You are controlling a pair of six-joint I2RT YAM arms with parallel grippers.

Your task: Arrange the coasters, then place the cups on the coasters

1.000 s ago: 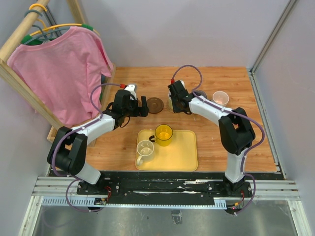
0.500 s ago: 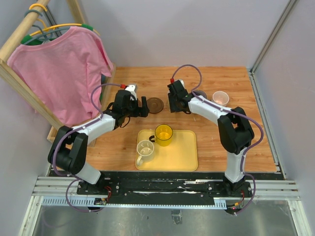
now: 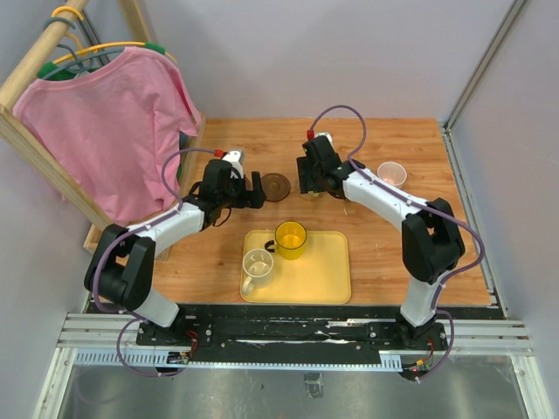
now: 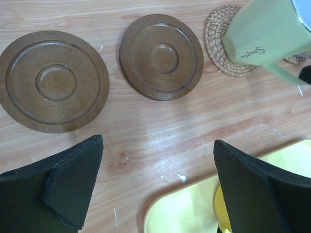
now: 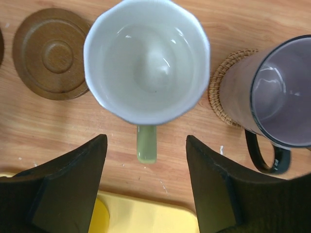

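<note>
The wooden counter is walled at the back and on both sides. A rack with a pink shirt crowds its left edge, and bare wood lies open on the right. The yellow tray sits near the front and carries a yellow cup and a white cup.

The right end effector is spread, with the handle of a pale green cup in the gap, touching neither finger. That faceted, glossy cup stands on a woven coaster. Just to its right a grey-purple cup sits on a second woven coaster. A pink cup stands farther right.

The left end effector is spread wide and pinches nothing. It hangs above bare wood just short of two round, ringed brown coasters: one at left, another beside it, apart.
</note>
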